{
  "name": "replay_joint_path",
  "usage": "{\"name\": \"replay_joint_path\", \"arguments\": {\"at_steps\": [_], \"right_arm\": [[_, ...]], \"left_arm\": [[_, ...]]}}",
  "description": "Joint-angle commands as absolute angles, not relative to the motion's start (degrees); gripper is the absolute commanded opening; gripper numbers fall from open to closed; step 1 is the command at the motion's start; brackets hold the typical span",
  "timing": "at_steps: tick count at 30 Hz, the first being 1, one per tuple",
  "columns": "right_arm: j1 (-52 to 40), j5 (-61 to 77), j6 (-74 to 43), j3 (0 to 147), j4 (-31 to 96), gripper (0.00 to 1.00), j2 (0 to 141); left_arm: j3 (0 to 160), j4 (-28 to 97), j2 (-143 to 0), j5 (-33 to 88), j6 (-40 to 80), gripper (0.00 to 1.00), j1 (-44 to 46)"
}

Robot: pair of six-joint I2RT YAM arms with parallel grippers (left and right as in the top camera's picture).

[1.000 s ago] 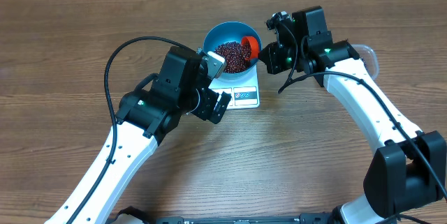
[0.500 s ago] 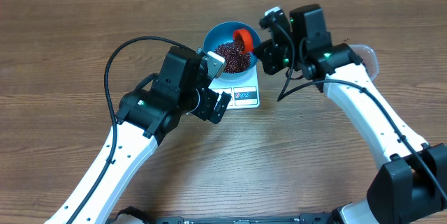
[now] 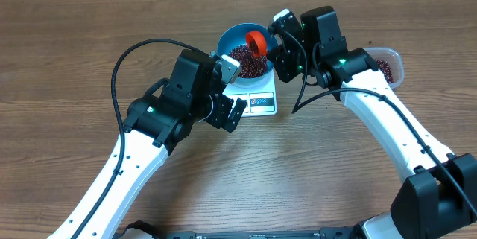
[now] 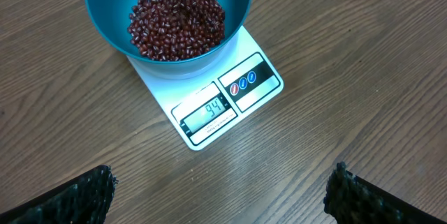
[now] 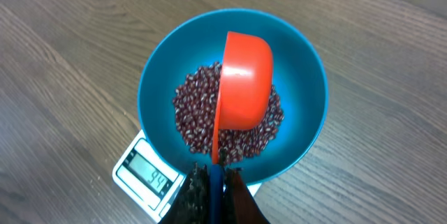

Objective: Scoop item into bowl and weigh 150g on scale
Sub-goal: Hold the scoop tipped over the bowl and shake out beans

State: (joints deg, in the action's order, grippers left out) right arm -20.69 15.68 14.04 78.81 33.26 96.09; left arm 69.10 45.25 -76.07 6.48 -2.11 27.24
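Bowl on scale holds beans, tub too. Scoop tipped sideways, handle pinched by right gripper; left gripper spread.

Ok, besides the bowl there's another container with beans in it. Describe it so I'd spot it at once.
Find the white scale in the middle of the wooden table, carrying the teal bowl. Look right, past the right arm, where a small tub peeks out from behind it. Unlike the bowl, it is clear plastic, rounded-rectangular, and sits directly on the table.
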Motion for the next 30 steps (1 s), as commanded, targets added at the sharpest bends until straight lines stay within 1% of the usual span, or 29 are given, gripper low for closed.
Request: {"name": "replay_joint_path", "arguments": {"at_steps": [1,3,5,9,23,24,26,28,29,30], "right_arm": [[-20.93,13.96,13.23,80.77,33.08,0.04,94.35],[-20.93,13.85,12.69,80.77,33.17,0.04,94.35],[-20.95,15.70,15.33,80.77,33.82,0.04,94.35],[-20.93,14.41,12.58,80.77,33.30,0.04,94.35],[-20.95,15.09,12.05,80.77,33.34,0.04,94.35],[-20.95,15.94,12.23,80.77,33.36,0.04,94.35],[-20.95,20.80,17.37,80.77,34.26,0.04,94.32],[-20.93,18.09,17.54,80.77,34.11,0.04,94.35],[-20.93,16.36,16.29,80.77,33.82,0.04,94.35],[-20.93,12.36,12.60,80.77,32.99,0.04,94.35]], "left_arm": [[69.25,45.21,-75.64,7.07,-3.22,1.00,27.00],[69.25,45.21,-75.64,7.07,-3.22,1.00,27.00],[69.25,45.21,-75.64,7.07,-3.22,0.99,27.00],[69.25,45.21,-75.64,7.07,-3.22,1.00,27.00],[69.25,45.21,-75.64,7.07,-3.22,1.00,27.00],[69.25,45.21,-75.64,7.07,-3.25,1.00,27.00],[69.25,45.21,-75.64,7.07,-3.22,0.99,27.00],[69.25,45.21,-75.64,7.07,-3.22,1.00,27.00],[69.25,45.21,-75.64,7.07,-3.22,1.00,27.00],[69.25,45.21,-75.64,7.07,-3.22,1.00,27.00]]}}
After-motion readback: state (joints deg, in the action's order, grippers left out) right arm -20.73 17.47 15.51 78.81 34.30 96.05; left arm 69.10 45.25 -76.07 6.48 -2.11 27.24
